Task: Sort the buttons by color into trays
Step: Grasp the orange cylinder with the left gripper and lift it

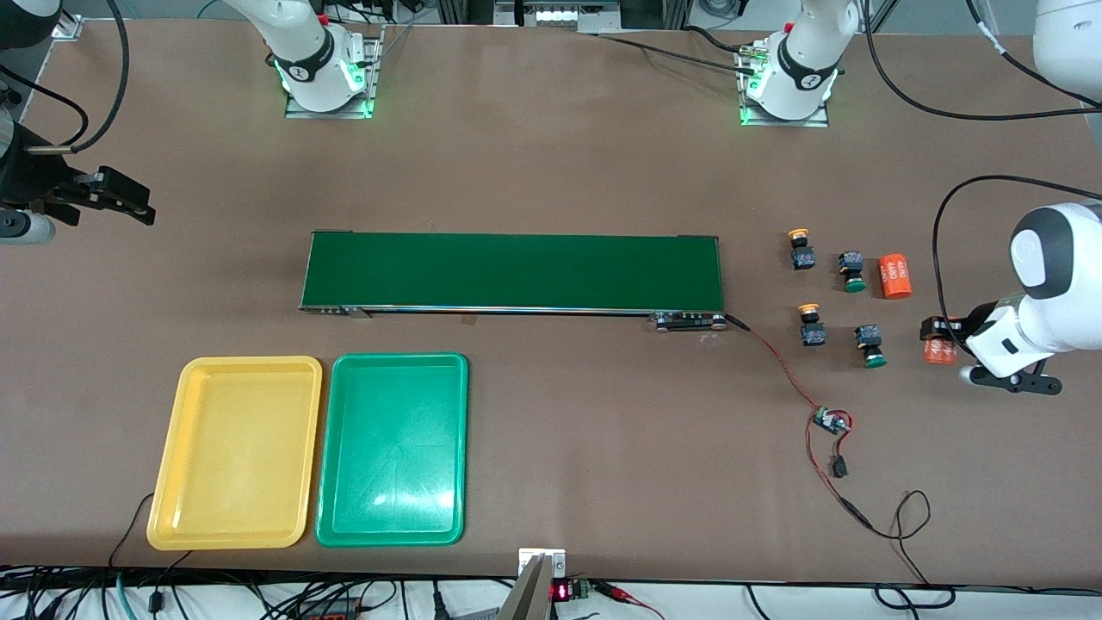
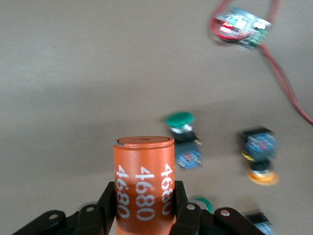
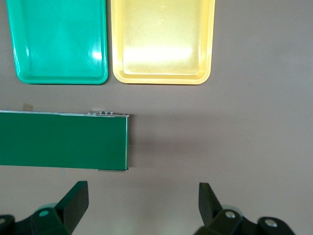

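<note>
Gripping an orange cylinder (image 2: 145,183), left gripper (image 2: 145,208) well above table, right gripper (image 3: 142,200) waiting wide open.

My left wrist is hiding part of the cylinder (image 1: 939,350); one green button (image 2: 201,202) and another button (image 2: 259,221) are peeking out, mostly hidden.

Buttons: four, black-blue bodies, lying on the table near the left arm's end. Two orange-capped (image 1: 801,248) (image 1: 810,324), two green-capped (image 1: 852,271) (image 1: 869,345), in two rows, none in a tray.

Trays: yellow tray (image 1: 234,454) and green tray (image 1: 393,449), shallow, side by side, narrowly apart, near the table's front edge.
</note>
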